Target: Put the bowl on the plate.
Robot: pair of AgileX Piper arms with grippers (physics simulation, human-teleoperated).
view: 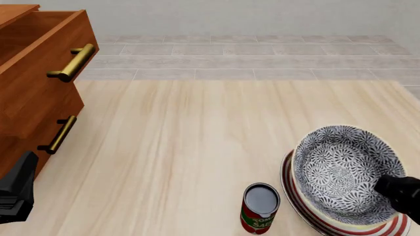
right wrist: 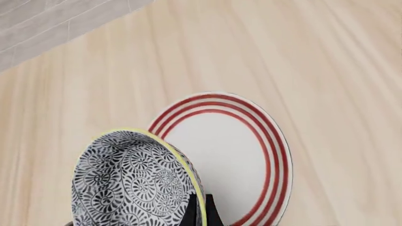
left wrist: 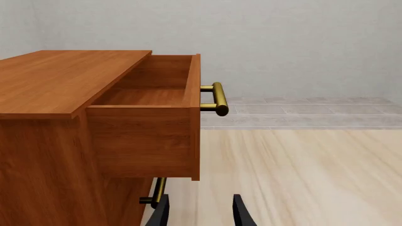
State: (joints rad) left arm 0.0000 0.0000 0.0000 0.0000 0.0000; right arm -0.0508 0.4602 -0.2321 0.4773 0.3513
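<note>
I see bright, even light in all three views; nothing is blurry; edges look sharp and straight. Shadows are very soft; the can (view: 260, 208) drops hardly any on the table (view: 196, 162). The inside of the open drawer (left wrist: 154, 89) looks a bit darker; a small shine sits on its brass handle (left wrist: 217, 98).

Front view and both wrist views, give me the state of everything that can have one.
Bowl: tilted, held above the plate.
Plate: flat on the table, bare.
Can: upright, beside the plate.
Upper drawer: pulled open, looks empty.
Right claw: shut on the bowl's rim.
Left claw: open, holding nothing.
</note>
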